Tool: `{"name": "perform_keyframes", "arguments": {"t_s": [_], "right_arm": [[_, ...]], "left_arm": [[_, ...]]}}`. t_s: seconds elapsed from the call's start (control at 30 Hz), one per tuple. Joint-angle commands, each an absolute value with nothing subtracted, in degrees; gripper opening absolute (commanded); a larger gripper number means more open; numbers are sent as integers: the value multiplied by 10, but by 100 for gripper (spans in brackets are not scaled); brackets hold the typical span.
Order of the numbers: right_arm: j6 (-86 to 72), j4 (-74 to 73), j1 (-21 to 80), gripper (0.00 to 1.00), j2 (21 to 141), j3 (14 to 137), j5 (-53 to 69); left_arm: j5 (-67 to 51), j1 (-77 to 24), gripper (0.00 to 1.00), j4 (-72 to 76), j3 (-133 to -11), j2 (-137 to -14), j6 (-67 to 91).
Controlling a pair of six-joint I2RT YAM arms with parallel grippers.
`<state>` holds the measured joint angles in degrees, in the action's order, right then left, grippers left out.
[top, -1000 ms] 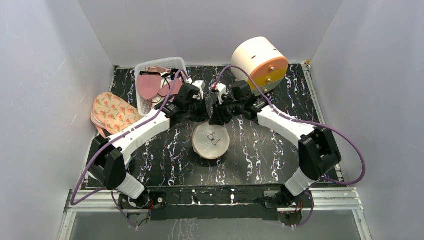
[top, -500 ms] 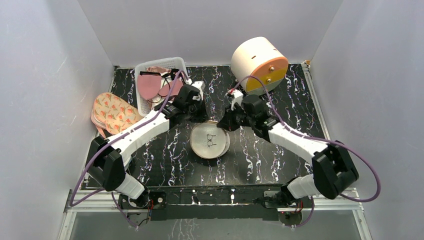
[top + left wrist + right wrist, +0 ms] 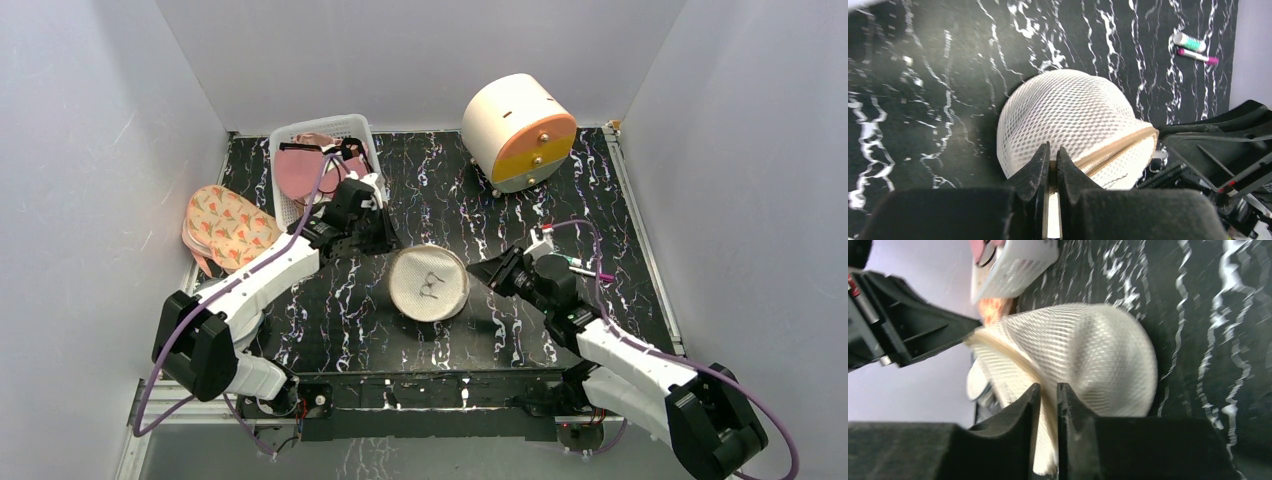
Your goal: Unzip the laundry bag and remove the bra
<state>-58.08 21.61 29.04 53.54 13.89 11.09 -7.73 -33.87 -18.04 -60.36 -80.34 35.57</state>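
The laundry bag (image 3: 428, 283), a round white mesh dome, sits mid-desk (image 3: 560, 200) between the two arms. The left end effector (image 3: 1051, 157) is clenched on the tan zipper band (image 3: 1118, 147) at the bag's edge. The right end effector (image 3: 1047, 400) is clenched on the same band from the opposite side. The step in hand looks like the unzipping. The visible stretch of band seems closed and no bra shows outside, so it is presumably inside. Next, one side should anchor the bag while the other draws the slider along the seam. Whether either holds the slider itself I cannot tell.
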Motion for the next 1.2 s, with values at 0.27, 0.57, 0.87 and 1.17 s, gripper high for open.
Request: {"name": "perform_keyframes", "arguments": {"t_s": [0.27,0.57,0.87,1.17], "right_arm": [[-243,-35,281,68,511,330,78],[-32,-12,317,69,638,459,260],[110,26,361,68,764,536,267],[236,-13,405,62,817,572,272]], "left_arm": [[-77,-306,0,-190,-631,-778,332],[-110,-306,0,-184,-638,-796,331],[-120,-307,0,-189,-627,-790,342],[-158,-307,0,-159,-612,-805,376]]}}
